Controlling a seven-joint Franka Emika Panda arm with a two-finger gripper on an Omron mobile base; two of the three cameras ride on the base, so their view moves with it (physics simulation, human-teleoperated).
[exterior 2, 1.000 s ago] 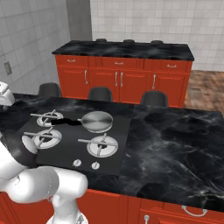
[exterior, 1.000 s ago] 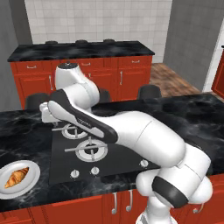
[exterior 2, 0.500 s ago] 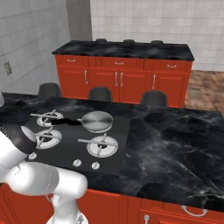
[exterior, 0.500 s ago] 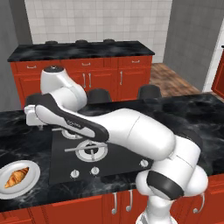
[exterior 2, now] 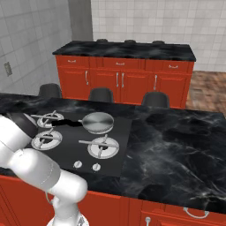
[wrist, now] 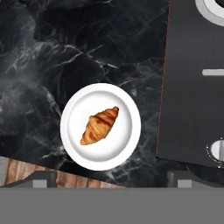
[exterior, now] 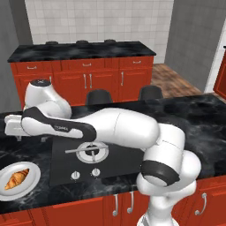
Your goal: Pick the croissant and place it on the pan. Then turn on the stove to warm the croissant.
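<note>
**Croissant on the plate, pickup not yet begun**

Croissant lying near the middle of a round white plate, set close to the front edge of the black marble counter, just beside the stove's left edge and apart from it. Seen again from the left base camera — croissant on its plate at the counter's front left corner.

Pan sitting on the stove's far burner, handle pointing away toward the left; nothing in it.

Gripper hanging high above the plate, dark tips spread wide apart, nothing between them — released and not touching anything.

Judged step: approach for the grasp. To do well: centre over the pastry rather than over the plate, roll the hand so the fingers close across the croissant's narrow width and not along its length, come straight down, stop short of the plate surface, close gently on the thick middle. Likely risk — tips catching the plate and sliding it toward the counter's front edge.
</note>
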